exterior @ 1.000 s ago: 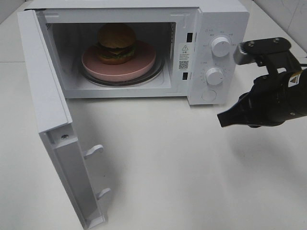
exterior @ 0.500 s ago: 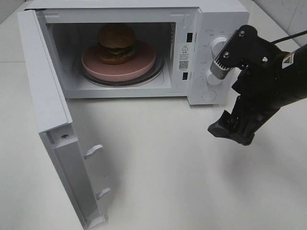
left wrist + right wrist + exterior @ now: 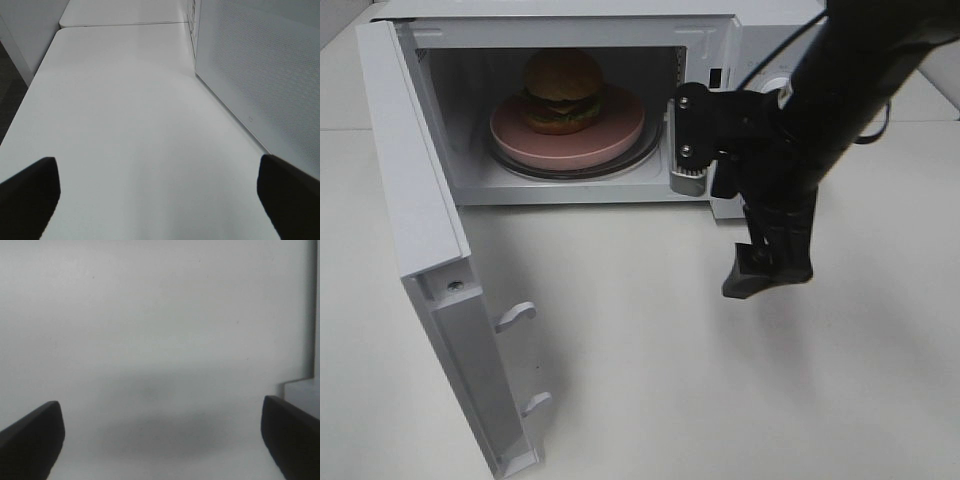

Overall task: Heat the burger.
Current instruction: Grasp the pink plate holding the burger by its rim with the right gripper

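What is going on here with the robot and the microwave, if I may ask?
The burger sits on the pink plate inside the microwave, whose door stands wide open. The right gripper hangs over the table in front of it, jaws open and empty. The left gripper, also open and empty, is over the table. The door is not yet shut.

The microwave [image 3: 570,25] stands at the back of the worktop [image 3: 650,380], its door [image 3: 420,200] swung out to the left. Inside, the burger [image 3: 562,90] sits on a plate [image 3: 610,135]. The right claw [image 3: 745,280] hangs over the worktop before the microwave's right side.
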`<act>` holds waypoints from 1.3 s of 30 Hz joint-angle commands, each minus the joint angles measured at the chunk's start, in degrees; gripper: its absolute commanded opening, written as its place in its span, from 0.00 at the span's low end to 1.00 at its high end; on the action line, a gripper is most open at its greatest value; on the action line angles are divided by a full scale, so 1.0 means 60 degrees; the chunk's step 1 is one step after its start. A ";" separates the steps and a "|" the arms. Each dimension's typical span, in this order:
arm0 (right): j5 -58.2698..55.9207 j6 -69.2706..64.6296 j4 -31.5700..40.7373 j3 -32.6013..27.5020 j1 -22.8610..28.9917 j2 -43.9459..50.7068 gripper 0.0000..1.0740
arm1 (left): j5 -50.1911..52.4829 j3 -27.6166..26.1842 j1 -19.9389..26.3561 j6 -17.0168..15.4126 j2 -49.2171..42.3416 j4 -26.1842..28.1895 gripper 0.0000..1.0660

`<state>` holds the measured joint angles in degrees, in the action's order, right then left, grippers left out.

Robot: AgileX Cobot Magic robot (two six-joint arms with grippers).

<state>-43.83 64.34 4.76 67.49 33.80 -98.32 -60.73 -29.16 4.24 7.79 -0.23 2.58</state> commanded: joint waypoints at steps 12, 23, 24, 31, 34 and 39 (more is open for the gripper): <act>-0.0859 0.1203 0.0477 0.4039 0.0544 -0.3132 0.88 | 0.0124 0.0029 0.0038 -0.0057 -0.0172 0.0038 0.98; -0.1337 0.2368 0.0506 0.5653 0.0544 -0.4307 0.87 | 0.0124 0.0029 0.0038 -0.0057 -0.0172 0.0038 0.98; -0.1614 0.2368 0.0516 0.5959 0.0544 -0.4488 0.87 | 0.0124 0.0029 0.0038 -0.0057 -0.0172 0.0038 0.98; -0.1891 0.2368 0.0535 0.6369 0.0506 -0.4717 0.86 | 0.0124 0.0029 0.0038 -0.0057 -0.0172 0.0038 0.98; -0.1900 0.2368 0.0592 0.6369 0.0506 -0.4803 0.86 | 0.0124 0.0029 0.0038 -0.0057 -0.0172 0.0038 0.98; -0.1824 0.2626 0.0659 0.6369 0.0506 -0.4841 0.86 | 0.0124 0.0029 0.0038 -0.0057 -0.0172 0.0038 0.98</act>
<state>-54.49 78.95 8.02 105.42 36.90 -127.37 -60.73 -29.16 4.24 7.79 -0.23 2.58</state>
